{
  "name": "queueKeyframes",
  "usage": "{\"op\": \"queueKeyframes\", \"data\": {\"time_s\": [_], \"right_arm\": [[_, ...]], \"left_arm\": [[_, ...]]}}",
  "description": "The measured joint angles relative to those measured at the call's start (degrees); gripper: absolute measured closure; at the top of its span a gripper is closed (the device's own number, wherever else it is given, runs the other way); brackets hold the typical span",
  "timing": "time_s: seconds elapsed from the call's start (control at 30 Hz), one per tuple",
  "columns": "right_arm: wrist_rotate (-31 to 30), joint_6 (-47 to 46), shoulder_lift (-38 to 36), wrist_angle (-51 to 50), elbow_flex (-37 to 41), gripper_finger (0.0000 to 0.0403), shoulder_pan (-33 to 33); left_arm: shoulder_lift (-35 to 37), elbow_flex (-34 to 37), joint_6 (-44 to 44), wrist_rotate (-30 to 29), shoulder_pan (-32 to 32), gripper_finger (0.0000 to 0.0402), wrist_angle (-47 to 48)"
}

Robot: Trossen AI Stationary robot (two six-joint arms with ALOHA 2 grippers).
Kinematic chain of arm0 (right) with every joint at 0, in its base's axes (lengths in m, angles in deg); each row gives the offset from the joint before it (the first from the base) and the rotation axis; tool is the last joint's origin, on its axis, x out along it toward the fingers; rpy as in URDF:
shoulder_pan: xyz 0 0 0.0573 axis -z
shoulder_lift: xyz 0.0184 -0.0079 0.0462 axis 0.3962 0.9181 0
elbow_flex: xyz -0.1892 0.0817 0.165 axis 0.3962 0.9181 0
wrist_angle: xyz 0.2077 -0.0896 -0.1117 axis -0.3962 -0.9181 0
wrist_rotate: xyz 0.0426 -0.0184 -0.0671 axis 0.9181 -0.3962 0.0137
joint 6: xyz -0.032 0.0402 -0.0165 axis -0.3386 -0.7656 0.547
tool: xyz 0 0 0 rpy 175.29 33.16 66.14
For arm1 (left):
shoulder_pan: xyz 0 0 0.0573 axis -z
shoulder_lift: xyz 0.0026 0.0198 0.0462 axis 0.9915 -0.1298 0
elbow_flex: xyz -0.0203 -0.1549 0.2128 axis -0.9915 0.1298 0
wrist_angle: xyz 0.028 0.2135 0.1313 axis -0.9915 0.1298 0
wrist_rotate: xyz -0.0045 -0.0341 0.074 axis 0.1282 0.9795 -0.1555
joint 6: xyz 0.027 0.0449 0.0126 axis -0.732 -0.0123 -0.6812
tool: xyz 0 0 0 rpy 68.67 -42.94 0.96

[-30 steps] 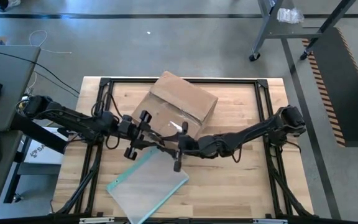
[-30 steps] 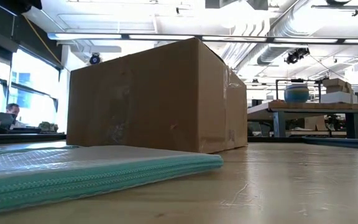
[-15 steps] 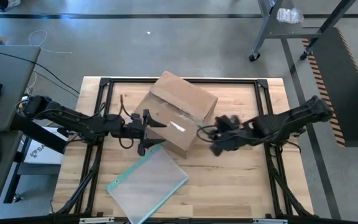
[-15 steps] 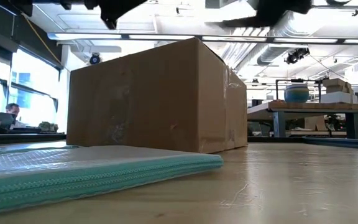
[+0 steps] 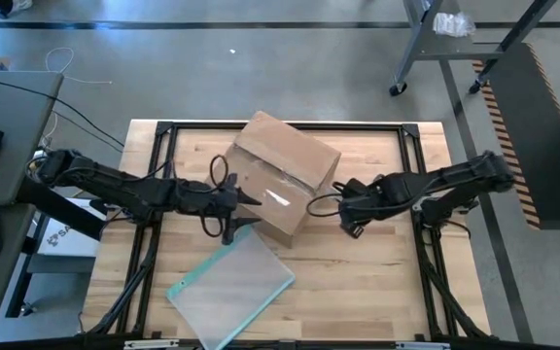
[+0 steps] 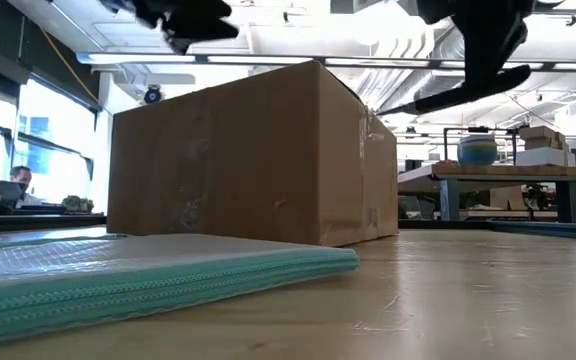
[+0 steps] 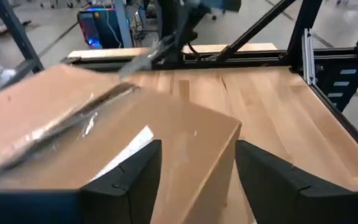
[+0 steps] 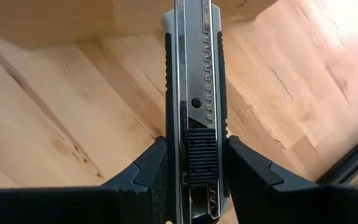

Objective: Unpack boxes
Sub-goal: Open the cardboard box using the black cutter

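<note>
The cardboard box [image 5: 282, 178] sits at the table [image 5: 377, 292] centre, flaps closed, clear tape cut along its seam. The plastic pouch [image 5: 233, 288] with teal edge lies just beside the box, on its near side. The right gripper [image 5: 346, 209], clamped on a utility knife [image 8: 194, 93], has withdrawn from the box's top to a position beside the box. The left gripper [image 5: 229, 202], fingers spread and empty, hovers above the box's left edge. Judgement: the seam is cut; opening the flaps comes next.
</note>
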Motion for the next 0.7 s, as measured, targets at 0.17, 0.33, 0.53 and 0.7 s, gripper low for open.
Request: {"op": "queueKeyframes", "data": {"time_s": [0.17, 0.33, 0.53, 0.7], "right_arm": [[0.0, 4.6, 1.1, 0.5, 0.0, 0.0291, 0.0], [0.0, 6.4, 1.3, 1.2, 0.0, 0.0291, 0.0], [0.1, 7.1, 1.3, 1.6, 0.0, 0.0291, 0.0], [0.0, 8.3, 1.3, 1.7, 0.0, 0.0291, -0.1]], "left_arm": [[-6.1, -7.1, -1.2, 7.9, -6.8, 0.0259, 1.6], [-16.1, -14.1, -2.9, 18.7, -14.3, 0.0302, 1.1], [-27.2, -19.5, -5.7, 20.6, -19.2, 0.0333, 1.6], [-32.1, -20.7, -5.2, 21.3, -21.5, 0.0339, 0.9]]}}
